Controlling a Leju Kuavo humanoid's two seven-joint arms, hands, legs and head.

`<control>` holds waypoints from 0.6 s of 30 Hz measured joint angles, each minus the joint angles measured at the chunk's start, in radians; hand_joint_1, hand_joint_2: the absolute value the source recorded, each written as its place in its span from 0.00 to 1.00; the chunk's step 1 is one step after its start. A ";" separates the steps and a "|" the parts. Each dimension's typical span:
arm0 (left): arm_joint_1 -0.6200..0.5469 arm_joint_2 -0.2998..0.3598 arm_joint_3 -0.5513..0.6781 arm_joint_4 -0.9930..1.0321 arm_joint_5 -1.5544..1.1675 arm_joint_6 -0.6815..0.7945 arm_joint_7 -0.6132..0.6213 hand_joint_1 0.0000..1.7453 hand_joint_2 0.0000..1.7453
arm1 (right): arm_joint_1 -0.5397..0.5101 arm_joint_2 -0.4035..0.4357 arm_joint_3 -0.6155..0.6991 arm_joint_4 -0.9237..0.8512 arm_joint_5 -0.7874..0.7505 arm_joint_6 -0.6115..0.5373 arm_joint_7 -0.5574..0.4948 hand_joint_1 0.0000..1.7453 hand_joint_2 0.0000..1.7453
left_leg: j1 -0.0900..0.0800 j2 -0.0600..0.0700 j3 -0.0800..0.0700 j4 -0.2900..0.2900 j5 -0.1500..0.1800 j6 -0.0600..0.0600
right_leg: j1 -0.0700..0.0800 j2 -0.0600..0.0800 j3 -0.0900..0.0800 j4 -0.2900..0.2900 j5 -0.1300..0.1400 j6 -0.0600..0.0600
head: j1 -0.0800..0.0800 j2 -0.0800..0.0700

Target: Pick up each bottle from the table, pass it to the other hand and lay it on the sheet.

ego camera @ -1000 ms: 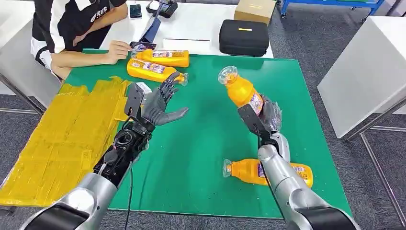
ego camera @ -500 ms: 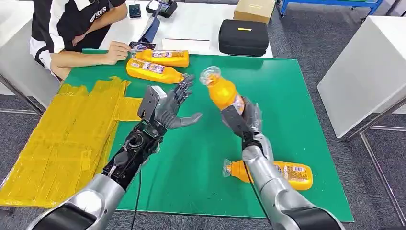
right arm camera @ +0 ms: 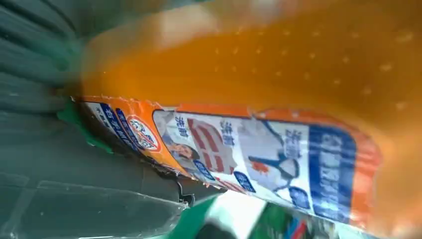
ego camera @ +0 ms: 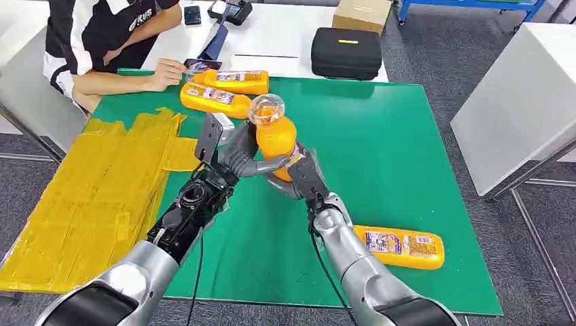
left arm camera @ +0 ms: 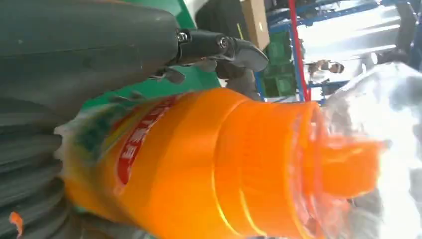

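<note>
My right hand [ego camera: 303,178] grips an orange bottle [ego camera: 275,138] by its lower, labelled part and holds it upright, cap up, above the green mat [ego camera: 387,149]. The bottle stands inside my left hand [ego camera: 233,153], whose thumb lies across the bottle's front while its fingers reach behind it. In the left wrist view green mat shows between one straight finger [left arm camera: 219,46] and the bottle [left arm camera: 199,164], so that hand is not closed on it. The right wrist view shows the label [right arm camera: 234,149] close up. The yellow sheet [ego camera: 88,183] lies on the left.
One orange bottle [ego camera: 401,246] lies on the mat at the near right, two more [ego camera: 234,81] [ego camera: 210,99] at the far left. A seated person's hand [ego camera: 166,71] rests by those. Behind are a black case [ego camera: 346,53] and a cardboard box [ego camera: 361,13]; a white table [ego camera: 516,102] stands right.
My right hand has carried the bottle left and brought it upright into my left hand. The left hand has shifted slightly right to meet it.
</note>
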 measured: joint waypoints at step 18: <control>-0.002 0.015 0.020 0.057 0.055 -0.003 0.004 0.91 1.00 | -0.008 0.004 0.116 0.037 0.001 0.140 0.076 1.00 1.00 | 0.000 0.000 0.000 0.000 0.000 0.000 | 0.000 0.000 0.000 0.000 0.000 0.000 | 0.000 0.000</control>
